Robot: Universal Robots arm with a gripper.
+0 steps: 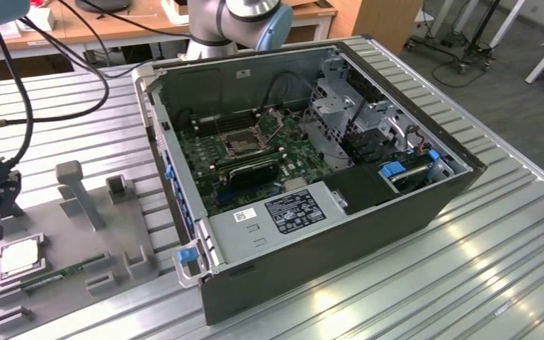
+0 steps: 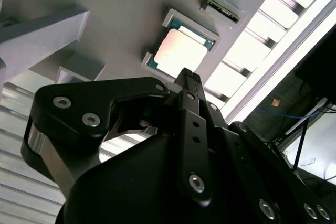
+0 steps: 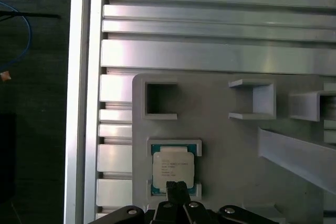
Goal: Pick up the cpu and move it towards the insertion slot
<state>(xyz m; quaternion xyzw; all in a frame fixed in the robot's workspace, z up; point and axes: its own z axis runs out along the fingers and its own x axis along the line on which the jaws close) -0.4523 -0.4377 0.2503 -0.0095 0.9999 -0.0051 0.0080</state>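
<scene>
Silvery cpu (image 3: pixel 173 167) seated in a grey tray (image 3: pixel 226 150) recess, black end effector (image 3: pixel 176 186) just over its edge, clenched empty, insertion slot (image 1: pixel 244 144) well apart

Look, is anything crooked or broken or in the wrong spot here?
Nothing stands out. The cpu lies flat and square in its recess on the grey holder, the gripper hangs near it, and the memory stick sits in its groove. The computer case lies open with the insertion slot showing inside.
</scene>
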